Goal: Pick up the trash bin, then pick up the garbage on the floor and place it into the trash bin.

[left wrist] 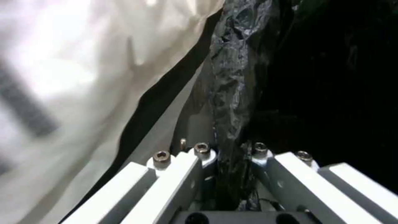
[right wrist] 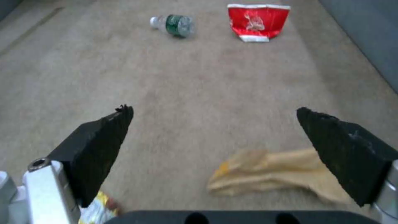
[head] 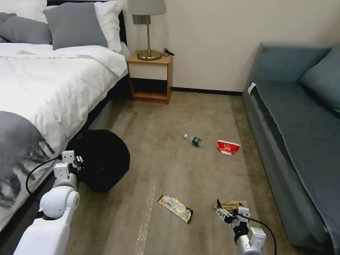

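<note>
Left claw: clamped on the crinkled black rim of the trash bin; the liner is pinched between its fingers
Trash bin location: held up off the floor beside the bed, near the robot's left side
Right claw: fingers wide apart, holding nothing, low over the floor
Crumpled brown paper: on the floor just ahead of the right claw, between the spread fingers; long axis runs across the claw opening
Nearer arm: right
Snack wrapper: on the floor, left of the right claw
Bottle and red carton: farther ahead, toward the sofa
Judgement: brown paper is the likeliest first pick
</note>
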### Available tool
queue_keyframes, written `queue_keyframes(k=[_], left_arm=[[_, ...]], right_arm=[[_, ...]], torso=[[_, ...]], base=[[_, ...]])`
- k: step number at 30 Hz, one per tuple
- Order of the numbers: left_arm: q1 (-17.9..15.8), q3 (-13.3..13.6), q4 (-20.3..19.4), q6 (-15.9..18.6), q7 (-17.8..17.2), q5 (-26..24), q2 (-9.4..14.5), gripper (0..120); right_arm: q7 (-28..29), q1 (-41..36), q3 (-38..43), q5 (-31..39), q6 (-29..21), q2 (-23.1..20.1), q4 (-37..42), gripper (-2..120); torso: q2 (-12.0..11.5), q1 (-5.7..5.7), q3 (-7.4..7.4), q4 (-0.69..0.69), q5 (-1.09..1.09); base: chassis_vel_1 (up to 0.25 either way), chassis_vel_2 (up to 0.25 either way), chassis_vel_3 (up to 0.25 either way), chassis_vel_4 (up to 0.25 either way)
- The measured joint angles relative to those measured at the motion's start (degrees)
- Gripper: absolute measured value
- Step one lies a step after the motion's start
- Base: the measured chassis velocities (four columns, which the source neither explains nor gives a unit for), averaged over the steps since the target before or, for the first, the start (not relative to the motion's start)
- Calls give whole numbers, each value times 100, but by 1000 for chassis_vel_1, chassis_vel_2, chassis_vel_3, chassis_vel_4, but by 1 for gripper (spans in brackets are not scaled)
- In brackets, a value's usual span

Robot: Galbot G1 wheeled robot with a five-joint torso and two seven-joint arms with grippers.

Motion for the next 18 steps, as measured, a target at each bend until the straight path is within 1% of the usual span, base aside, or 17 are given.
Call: queue_keyframes(k=[6, 8, 9, 12, 13, 14, 15, 16, 17, 18], left_arm=[[-53, 50, 59, -98, 88, -9, -51, 1], [-59, 71, 74, -199, 210, -52, -74, 1], [-59, 71, 74, -199, 210, -52, -74, 1], [-45, 46, 78, -328, 322, -51, -128, 1], [-45, 46, 78, -328, 322, -51, -128, 1], [-31, 20, 82, -329, 333, -41, -157, 1], [-5, -15, 89, -333, 338, -16, -197, 1], [-5, -15, 89, -333, 338, -16, -197, 1], [10, -32, 92, -340, 354, -8, -215, 1], [37, -73, 105, -363, 401, 6, -255, 1]], right_arm=[[-4, 86, 1, -16, 9, -94, -41, 100], [-25, 169, -7, -11, 6, -224, -57, 100], [-25, 169, -7, -11, 6, -224, -57, 100], [-161, 485, -78, 125, -120, -687, -82, 100], [-161, 485, -78, 125, -120, -687, -82, 100], [-170, 616, -134, 197, -189, -843, -119, 100], [-186, 825, -242, 305, -283, -1098, -184, 100], [-186, 825, -242, 305, -283, -1098, -184, 100], [-204, 914, -301, 360, -328, -1240, -216, 100], [-261, 1090, -423, 482, -414, -1561, -282, 100]], torso=[[0, 0, 0, 0, 0], [0, 0, 0, -1, 0], [0, 0, 0, -1, 0], [0, 1, 0, -1, 0], [0, 1, 0, -1, 0], [0, 0, 0, -1, 0], [0, 0, 0, -1, 1], [0, 0, 0, -1, 1], [0, 0, 0, 0, 1], [0, 0, 0, 0, 1]], base=[[-120, 113, 120, -113], [-100, 91, 105, -92], [-85, 91, 92, -86], [-53, 67, 46, -50], [-29, 59, -4, -33], [0, 0, 0, 0], [0, 0, 0, 0], [0, 0, 0, 0], [0, 0, 0, 0], [0, 0, 0, 0]])
